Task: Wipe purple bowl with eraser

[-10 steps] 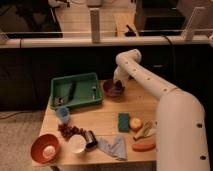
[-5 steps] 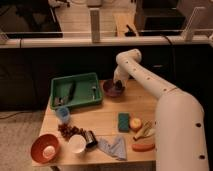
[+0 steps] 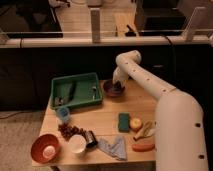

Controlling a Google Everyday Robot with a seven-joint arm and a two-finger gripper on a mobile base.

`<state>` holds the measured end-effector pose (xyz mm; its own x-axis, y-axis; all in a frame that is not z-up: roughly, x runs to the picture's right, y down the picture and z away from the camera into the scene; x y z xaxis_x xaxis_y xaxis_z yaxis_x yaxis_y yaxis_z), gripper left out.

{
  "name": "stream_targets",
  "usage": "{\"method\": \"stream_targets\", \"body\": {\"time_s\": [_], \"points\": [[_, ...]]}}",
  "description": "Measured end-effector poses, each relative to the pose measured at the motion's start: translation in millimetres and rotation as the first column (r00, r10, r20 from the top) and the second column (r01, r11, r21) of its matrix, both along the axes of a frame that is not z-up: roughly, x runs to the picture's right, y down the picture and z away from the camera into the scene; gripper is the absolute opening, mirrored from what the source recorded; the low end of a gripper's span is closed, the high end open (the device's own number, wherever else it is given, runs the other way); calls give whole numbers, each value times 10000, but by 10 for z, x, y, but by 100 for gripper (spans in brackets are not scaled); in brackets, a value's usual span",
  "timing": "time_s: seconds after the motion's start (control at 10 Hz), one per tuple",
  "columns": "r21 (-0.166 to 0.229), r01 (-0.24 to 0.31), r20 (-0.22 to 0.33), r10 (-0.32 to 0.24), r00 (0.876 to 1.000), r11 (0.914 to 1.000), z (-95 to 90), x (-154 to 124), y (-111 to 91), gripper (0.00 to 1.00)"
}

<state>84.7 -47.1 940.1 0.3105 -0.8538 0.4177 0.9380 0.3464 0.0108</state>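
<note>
1. Now the tool (image 3: 117,85) sits low in the purple bowl (image 3: 106,90), at the far edge of the bench (image 3: 100,117) beside the green tray (image 3: 82,93).
2. Whether it grips the eraser, I cannot tell; the eraser is hidden.
3. Wiping seems begun; finishing and lifting out remain.

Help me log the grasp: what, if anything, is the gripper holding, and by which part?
Cannot tell. The gripper is lowered at the purple bowl, and anything it holds is hidden.

One purple bowl (image 3: 108,90), one claw (image 3: 118,86) over it; one orange bowl (image 3: 35,144); one white bowl (image 3: 77,144).
</note>
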Motion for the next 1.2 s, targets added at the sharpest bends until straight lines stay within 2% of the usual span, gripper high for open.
{"method": "stream_targets", "body": {"time_s": [0.5,0.8,1.2], "points": [[-241,629,527,-616,9967,9977,78,-180,74,0],[-190,1110,1380,-1074,9846,9936,23,-406,128,0],[-77,1639,2366,-1575,9588,9864,-102,-594,182,0]]}}
